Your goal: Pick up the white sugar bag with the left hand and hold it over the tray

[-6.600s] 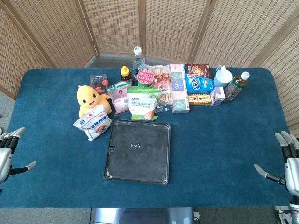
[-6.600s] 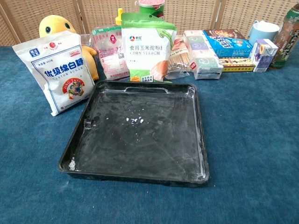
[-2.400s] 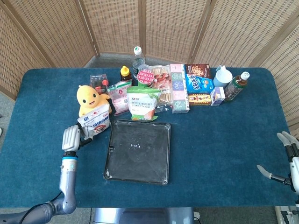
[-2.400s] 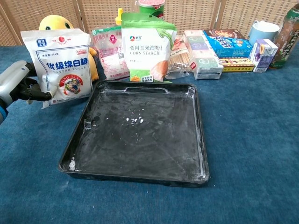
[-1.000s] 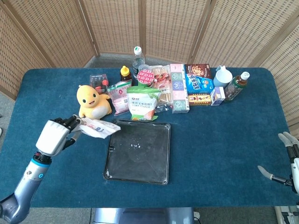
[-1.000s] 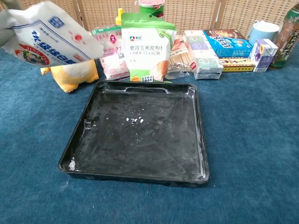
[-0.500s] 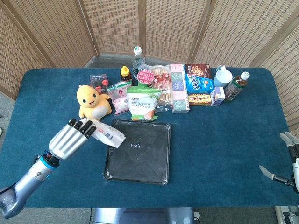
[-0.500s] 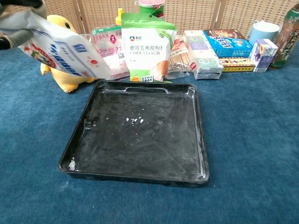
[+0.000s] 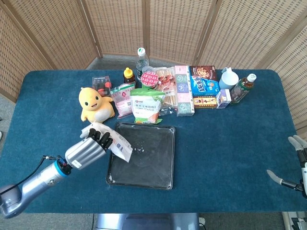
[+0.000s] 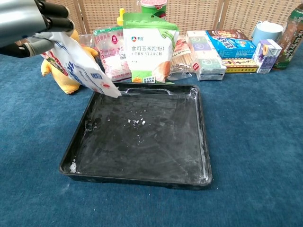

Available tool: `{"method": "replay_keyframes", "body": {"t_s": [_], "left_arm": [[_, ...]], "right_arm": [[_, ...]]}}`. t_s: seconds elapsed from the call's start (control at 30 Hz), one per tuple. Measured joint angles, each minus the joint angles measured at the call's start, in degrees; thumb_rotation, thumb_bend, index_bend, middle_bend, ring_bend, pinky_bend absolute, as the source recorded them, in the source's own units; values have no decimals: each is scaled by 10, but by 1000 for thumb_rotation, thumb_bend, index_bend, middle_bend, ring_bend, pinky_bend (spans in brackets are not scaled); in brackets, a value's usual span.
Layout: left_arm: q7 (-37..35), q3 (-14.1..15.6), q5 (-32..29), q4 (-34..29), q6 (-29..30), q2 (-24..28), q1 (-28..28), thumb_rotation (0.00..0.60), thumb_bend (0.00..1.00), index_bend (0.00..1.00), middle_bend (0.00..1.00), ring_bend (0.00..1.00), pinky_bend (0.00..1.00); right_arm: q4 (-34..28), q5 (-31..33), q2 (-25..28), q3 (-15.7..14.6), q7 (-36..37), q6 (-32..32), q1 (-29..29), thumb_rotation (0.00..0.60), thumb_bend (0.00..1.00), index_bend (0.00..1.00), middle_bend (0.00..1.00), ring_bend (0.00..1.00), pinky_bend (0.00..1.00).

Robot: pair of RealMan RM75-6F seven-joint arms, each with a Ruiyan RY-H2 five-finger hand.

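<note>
My left hand [image 9: 90, 147] [image 10: 26, 21] grips the white sugar bag [image 9: 120, 146] [image 10: 80, 66] by its bottom end. The bag hangs tilted in the air, its lower corner above the left rim of the black tray [image 9: 158, 165] [image 10: 142, 142]. In the chest view the bag's lower corner hovers just above the tray's back left corner. The tray has a dusting of white powder inside. My right hand [image 9: 298, 167] shows at the far right edge of the head view, fingers spread, holding nothing.
A yellow plush toy [image 9: 95, 103] [image 10: 61, 75] sits behind the bag. A green corn starch pouch [image 9: 147, 106] [image 10: 147, 47] stands at the tray's back edge, with packets, boxes and bottles [image 9: 206, 86] in a row behind it on the blue tablecloth [image 9: 230, 143].
My left hand has carried the sugar bag rightward and toward the tray; the bag has tipped more steeply, with its lower corner now over the tray's left rim. The right hand stays still.
</note>
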Motion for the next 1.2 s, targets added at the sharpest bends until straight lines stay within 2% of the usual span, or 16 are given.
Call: {"method": "replay_keyframes", "body": {"t_s": [0.23,0.4,0.73,0.93,1.2], "left_arm": [[53,1,26,-4,-28,15,-14,600,603,743,695,734,753],[99,2,35,-31,-62,34,-20,600,604,743,696,734,753],[74,5,16,-14,-43,34,-5,600,604,743,697,734,753],[-19,5,-17,19,8,15,15,600,603,743,698,735,753],[-251,-1,-114,102,78,-45,54,600,602,743,699,736,752]], "right_arm": [[-1,1,1,0,1,-2,0,377,0,44,4,0,0],[-1,0,1,0,1,-1,0,378,0,44,4,0,0],[-1,1,3,-1,4,-2,-1,380,0,44,4,0,0],[-2,0,1,-2,-2,-3,0,377,0,44,4,0,0],[-3,-1,-5,-3,-17,-6,2,378,0,44,4,0,0]]}}
